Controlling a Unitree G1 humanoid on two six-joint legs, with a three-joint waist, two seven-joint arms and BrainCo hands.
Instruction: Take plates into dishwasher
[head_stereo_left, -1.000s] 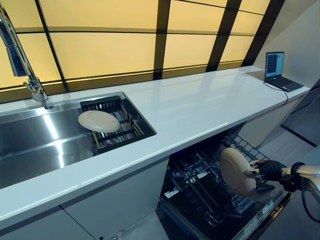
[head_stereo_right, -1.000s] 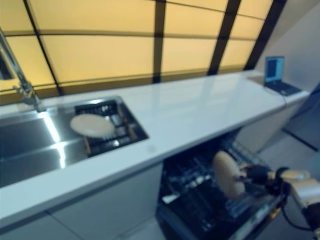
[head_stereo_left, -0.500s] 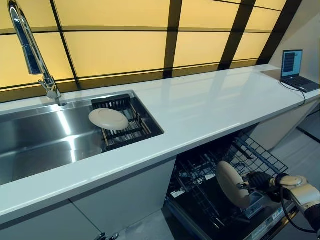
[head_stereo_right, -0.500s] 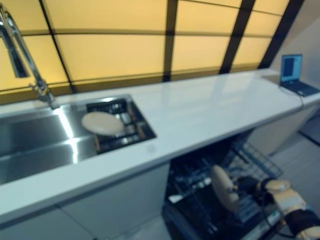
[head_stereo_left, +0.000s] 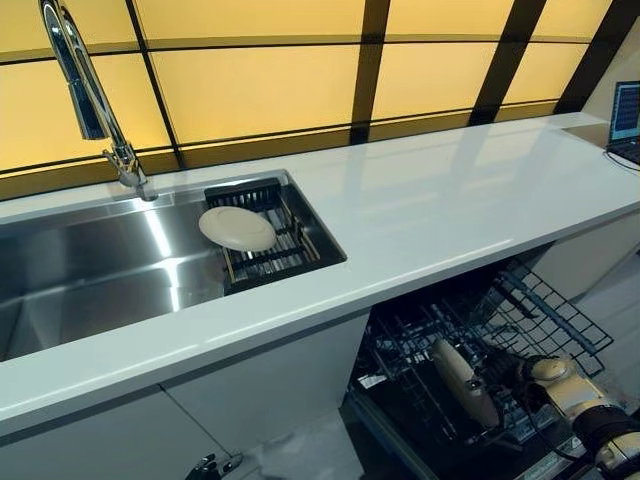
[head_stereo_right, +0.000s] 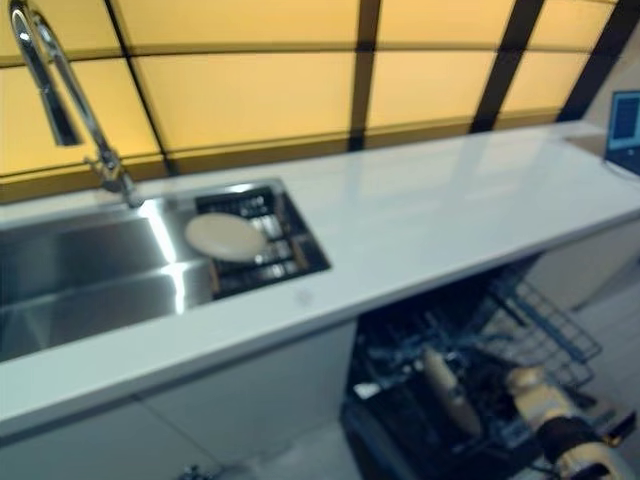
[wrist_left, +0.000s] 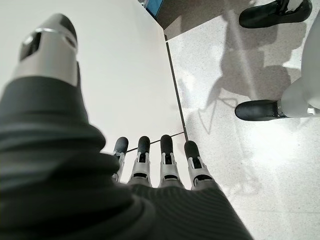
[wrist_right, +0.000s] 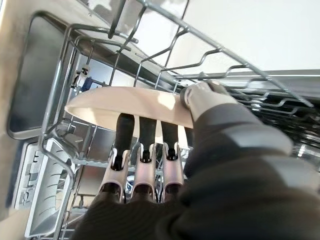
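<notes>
A cream plate (head_stereo_left: 462, 382) stands on edge inside the open dishwasher's lower rack (head_stereo_left: 545, 312), below the counter. My right hand (head_stereo_left: 512, 376) is shut on it. In the right wrist view the thumb (wrist_right: 199, 96) lies on one face of the plate (wrist_right: 125, 102) and the fingers (wrist_right: 143, 134) press the other, with rack wires all around. A second cream plate (head_stereo_left: 237, 228) lies on the dark dish rack (head_stereo_left: 297, 243) in the sink. My left hand (wrist_left: 150, 172) shows in its wrist view and at the bottom edge of both eye views, fingers straight, hanging beside a white cabinet front and holding nothing.
A steel sink (head_stereo_left: 80, 265) with a tall faucet (head_stereo_left: 88, 85) is set in the white counter (head_stereo_left: 440, 205). A laptop (head_stereo_left: 627, 112) sits at the counter's far right end. The pulled-out dishwasher rack takes up the floor space under the counter.
The camera has swung, shifting the whole scene to the right. My right hand has carried the plate lower into the dishwasher rack, and the plate now stands more edge-on.
</notes>
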